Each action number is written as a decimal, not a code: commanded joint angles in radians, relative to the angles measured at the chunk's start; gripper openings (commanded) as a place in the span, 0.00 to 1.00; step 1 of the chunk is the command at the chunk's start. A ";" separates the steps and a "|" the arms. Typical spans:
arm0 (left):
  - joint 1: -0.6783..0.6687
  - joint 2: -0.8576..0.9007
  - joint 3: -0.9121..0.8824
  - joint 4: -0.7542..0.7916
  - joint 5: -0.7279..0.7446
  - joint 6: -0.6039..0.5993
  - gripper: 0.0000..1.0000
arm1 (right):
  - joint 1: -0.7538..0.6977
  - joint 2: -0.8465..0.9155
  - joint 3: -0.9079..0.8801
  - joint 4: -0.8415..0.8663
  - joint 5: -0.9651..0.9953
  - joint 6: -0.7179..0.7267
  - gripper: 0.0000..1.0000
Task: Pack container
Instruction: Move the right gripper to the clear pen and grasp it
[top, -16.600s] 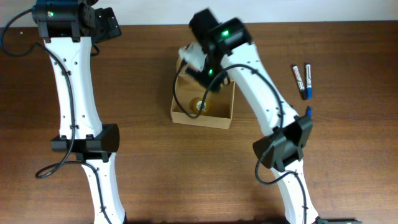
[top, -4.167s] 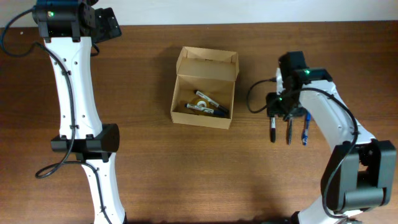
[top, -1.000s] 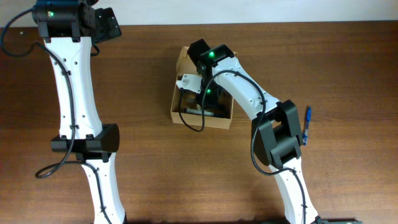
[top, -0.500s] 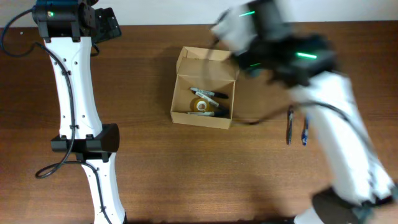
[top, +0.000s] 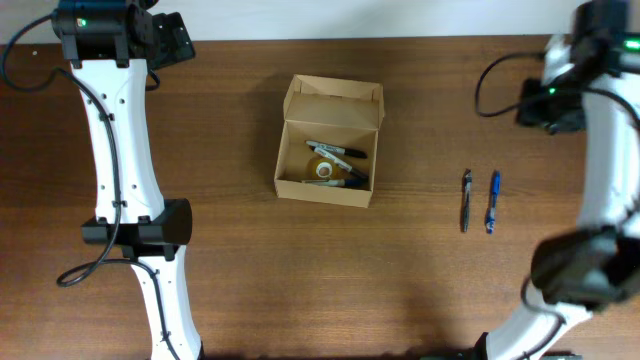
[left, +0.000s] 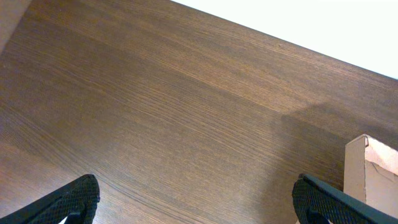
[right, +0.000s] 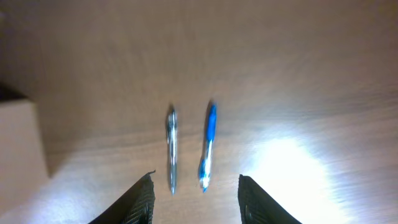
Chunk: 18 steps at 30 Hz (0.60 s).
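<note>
Left claw (left: 198, 202): far left rear of brown wooden table (top: 240, 260), fingers spread wide, empty. Small tan cardboard box (top: 325, 192): table centre, hinged flap lid open toward rear; black markers (top: 335, 150) and yellowish ring (top: 320, 171) inside. Right of box, well apart: silver-grey pen (top: 466, 200) and blue pen (top: 491, 201), side by side, not touching. Right claw (right: 196, 196): above pens, fingers spread, empty.
</note>
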 joint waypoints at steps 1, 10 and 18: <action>0.002 -0.009 -0.003 0.000 -0.004 0.015 1.00 | 0.009 0.101 -0.090 0.010 -0.036 0.035 0.44; 0.003 -0.009 -0.003 0.000 -0.004 0.015 1.00 | 0.034 0.187 -0.417 0.264 -0.041 -0.018 0.40; 0.003 -0.009 -0.003 0.000 -0.004 0.015 1.00 | 0.066 0.187 -0.618 0.441 -0.048 -0.018 0.40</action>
